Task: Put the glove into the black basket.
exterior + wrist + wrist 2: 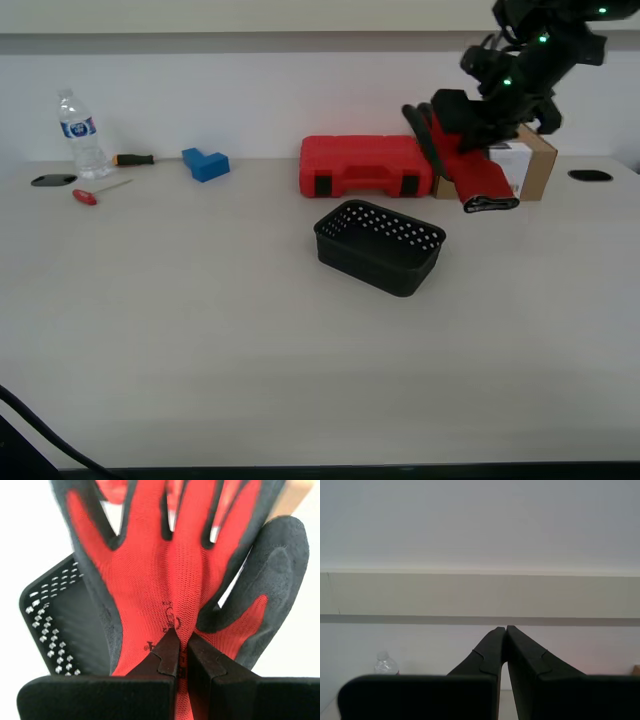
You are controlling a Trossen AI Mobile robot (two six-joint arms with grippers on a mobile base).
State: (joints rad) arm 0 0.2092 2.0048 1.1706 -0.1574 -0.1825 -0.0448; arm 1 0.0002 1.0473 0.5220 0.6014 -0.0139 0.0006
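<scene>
My first gripper (pixel 182 635) is shut on the red glove (pixel 170 575), pinching the fabric of its back; the dark grey fingers spread away from the jaws. In the exterior view the first gripper (pixel 462 135) holds the glove (pixel 470 170) in the air at the back right, cuff hanging down, above and to the right of the black basket (pixel 380 246). The basket stands empty near the table's middle; a corner of it shows in the first wrist view (pixel 55 625). My second gripper (pixel 503 632) is shut and empty, facing the wall; it is not seen in the exterior view.
A red tool case (pixel 365 166) stands behind the basket, a cardboard box (pixel 528 160) to its right behind the glove. At the back left are a water bottle (pixel 78 135), a blue block (pixel 205 163) and two screwdrivers (pixel 95 193).
</scene>
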